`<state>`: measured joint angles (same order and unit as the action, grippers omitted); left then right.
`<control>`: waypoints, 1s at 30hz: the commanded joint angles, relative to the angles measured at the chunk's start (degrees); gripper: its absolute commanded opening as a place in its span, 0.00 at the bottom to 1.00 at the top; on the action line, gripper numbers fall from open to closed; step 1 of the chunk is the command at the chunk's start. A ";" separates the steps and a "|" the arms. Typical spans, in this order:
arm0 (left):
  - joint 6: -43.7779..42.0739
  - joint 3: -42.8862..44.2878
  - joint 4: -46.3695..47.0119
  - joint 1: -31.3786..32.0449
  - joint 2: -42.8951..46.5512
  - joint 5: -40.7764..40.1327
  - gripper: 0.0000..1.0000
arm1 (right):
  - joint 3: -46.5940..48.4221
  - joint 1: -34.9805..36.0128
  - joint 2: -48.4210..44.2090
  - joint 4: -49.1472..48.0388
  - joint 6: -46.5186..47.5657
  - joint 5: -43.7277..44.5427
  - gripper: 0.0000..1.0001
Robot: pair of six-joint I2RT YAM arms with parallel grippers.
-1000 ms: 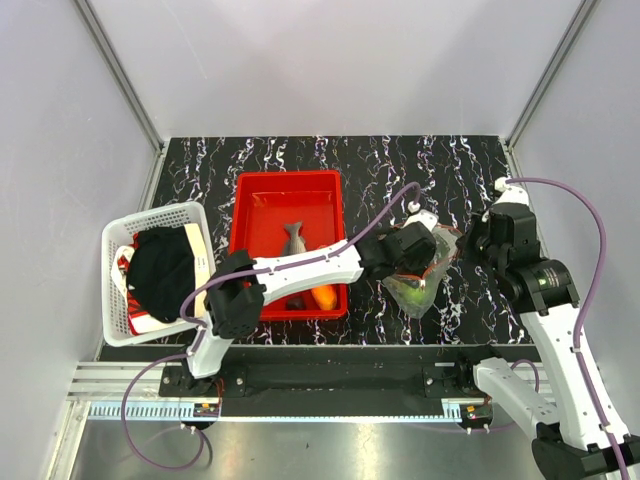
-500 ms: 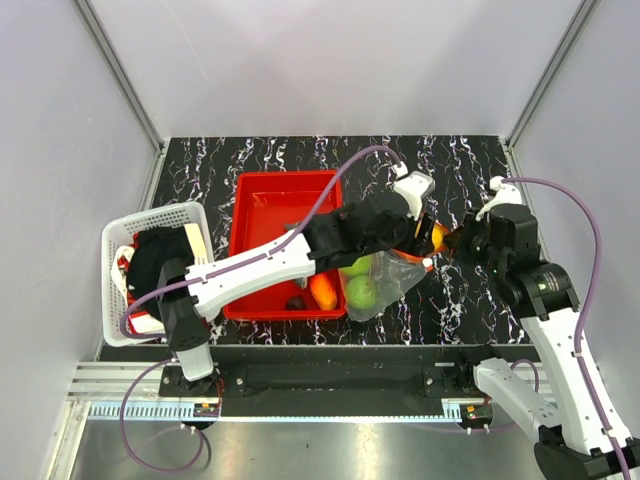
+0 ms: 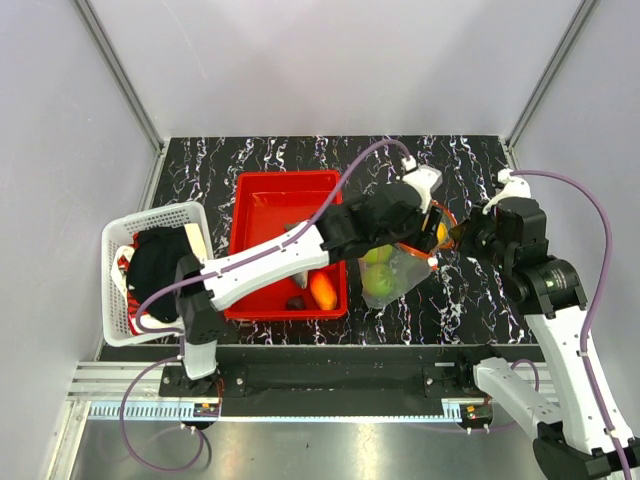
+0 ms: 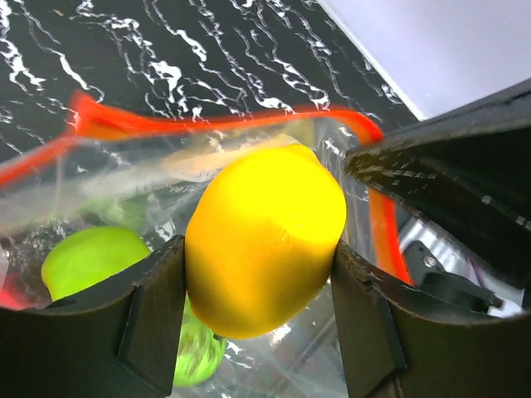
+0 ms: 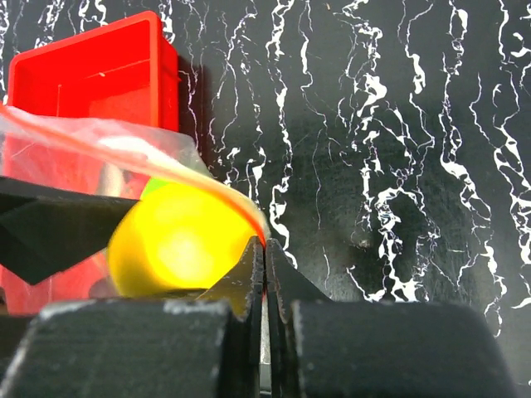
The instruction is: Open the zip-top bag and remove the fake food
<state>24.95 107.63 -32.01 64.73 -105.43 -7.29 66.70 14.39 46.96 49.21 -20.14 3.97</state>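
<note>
The zip-top bag point(image 3: 402, 272) hangs open just right of the red tray, its red-orange zip strip point(image 4: 207, 123) spread wide. My left gripper point(image 3: 430, 232) is at the bag's mouth, shut on a yellow fruit point(image 4: 265, 236), which also shows in the right wrist view point(image 5: 178, 245). My right gripper point(image 3: 457, 238) is shut on the zip strip point(image 5: 166, 170) at the bag's right end and holds it up. Two green fruits point(image 3: 378, 254) point(image 3: 381, 283) lie inside the bag. An orange piece point(image 3: 323, 290) and a small dark piece point(image 3: 296, 301) lie in the tray; the fish is mostly hidden under my left arm.
The red tray point(image 3: 285, 195) stands at the middle left of the black marbled table point(image 3: 470, 160). A white basket point(image 3: 150, 215) holding a dark cloth point(image 3: 160, 265) sits at the far left. Grey walls close the table on three sides.
My left arm has stretched out over the tray and lifted the yellow fruit at the bag's mouth. The bag and my right gripper have stayed about where they were.
</note>
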 commanded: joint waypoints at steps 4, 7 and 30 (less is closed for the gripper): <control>-2.97 11.45 -6.40 3.39 -6.19 -3.54 0.00 | 5.72 -0.42 1.82 -0.78 -0.51 -3.43 0.00; -5.34 12.86 -6.31 4.35 -7.60 -1.24 0.00 | 7.12 -0.33 2.52 -1.40 -1.13 -3.79 0.00; -5.00 -4.15 -2.18 -2.41 15.50 1.58 0.00 | -1.92 -0.33 0.68 -0.87 1.60 2.36 0.00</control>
<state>19.59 110.19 -37.87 64.77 -97.38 -7.11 65.49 13.87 47.75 49.67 -19.49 4.16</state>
